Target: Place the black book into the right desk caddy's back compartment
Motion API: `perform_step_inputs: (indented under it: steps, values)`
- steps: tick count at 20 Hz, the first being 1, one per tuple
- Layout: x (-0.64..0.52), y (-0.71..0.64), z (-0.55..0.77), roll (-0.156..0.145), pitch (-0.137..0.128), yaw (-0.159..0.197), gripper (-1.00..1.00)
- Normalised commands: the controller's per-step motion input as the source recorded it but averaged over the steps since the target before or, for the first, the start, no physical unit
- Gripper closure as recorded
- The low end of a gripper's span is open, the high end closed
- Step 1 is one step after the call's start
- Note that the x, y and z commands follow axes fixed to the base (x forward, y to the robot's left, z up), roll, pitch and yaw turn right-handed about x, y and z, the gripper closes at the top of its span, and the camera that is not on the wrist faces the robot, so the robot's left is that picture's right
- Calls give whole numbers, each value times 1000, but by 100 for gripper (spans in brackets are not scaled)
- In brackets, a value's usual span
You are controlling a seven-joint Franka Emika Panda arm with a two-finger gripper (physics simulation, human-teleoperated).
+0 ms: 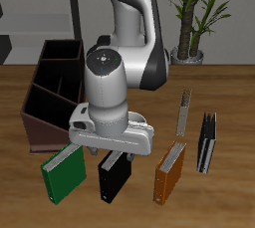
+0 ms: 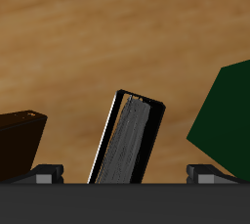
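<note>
The black book (image 1: 114, 177) stands upright near the table's front edge, between a green book (image 1: 65, 173) and an orange-brown book (image 1: 170, 172). My gripper (image 1: 113, 153) hangs directly above it, apart from it. In the wrist view the black book (image 2: 127, 140) shows its white page edges between my two fingertips (image 2: 44, 173), which stand wide apart with nothing between them. The right desk caddy (image 1: 52, 88) is a dark brown divided box farther back, beside the green book. Its narrow end section (image 1: 62, 52) lies at the far end.
A thin dark grey book (image 1: 206, 142) and a slim grey book (image 1: 183, 113) stand beyond the orange-brown book. The green book (image 2: 225, 120) and orange-brown book (image 2: 20, 145) flank the black one closely. A potted plant (image 1: 194, 13) stands behind the table.
</note>
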Motion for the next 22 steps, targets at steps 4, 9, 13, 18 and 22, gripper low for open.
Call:
perform_step_inputs:
  steps: [4,9,13,18,22]
  values:
    - [53,-29,-211,6,29,-13,-100]
    - [10,21,-185,21,22,0,100]
    - [-27,-24,1,2,-6,-10,100]
    - [-18,-27,46,-1,-7,-11,100]
    - [-9,-24,80,-1,-13,-4,100]
